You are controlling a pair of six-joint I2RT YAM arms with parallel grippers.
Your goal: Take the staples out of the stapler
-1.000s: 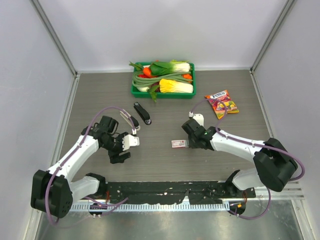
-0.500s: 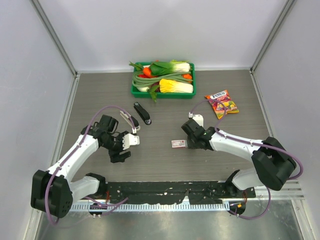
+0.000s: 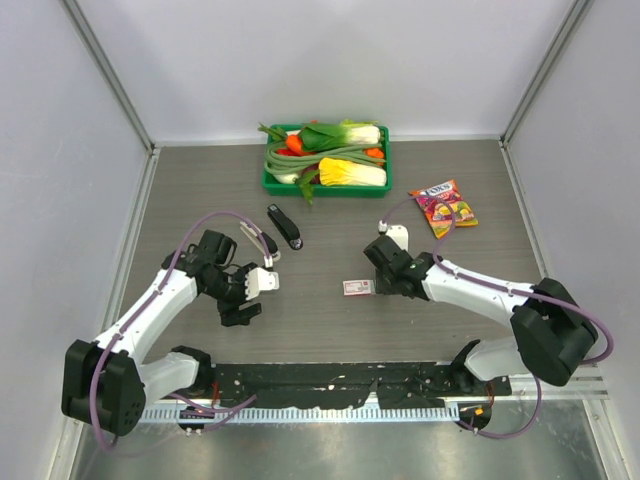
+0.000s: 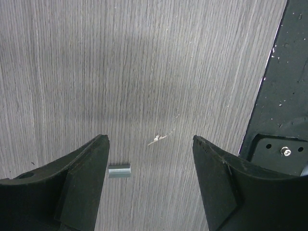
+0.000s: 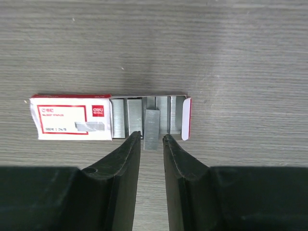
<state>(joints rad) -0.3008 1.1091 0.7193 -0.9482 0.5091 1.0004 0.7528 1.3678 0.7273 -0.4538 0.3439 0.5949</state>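
The black stapler point(image 3: 285, 227) lies on the table behind my left arm. My left gripper point(image 3: 243, 299) is open and empty over the tabletop, as the left wrist view point(image 4: 150, 139) shows. One short silver staple strip point(image 4: 119, 172) lies on the table by the left fingertip point(image 4: 98, 149). My right gripper point(image 3: 383, 286) hovers at the open end of the small red-and-white staple box point(image 5: 72, 123). Its jaws point(image 5: 151, 137) stand narrowly apart around a staple strip point(image 5: 151, 126) that sticks out of the box, with a thin gap on each side. More strips point(image 5: 120, 118) lie in the box.
A green tray point(image 3: 272, 183) of vegetables stands at the back centre. A candy bag point(image 3: 443, 207) lies at the back right. The black base plate point(image 4: 284, 96) runs along the near edge. A small pale fleck point(image 4: 158, 139) marks the table under my left gripper.
My right arm has shifted very slightly to the right by the staple box. The left arm and the stapler have not moved.
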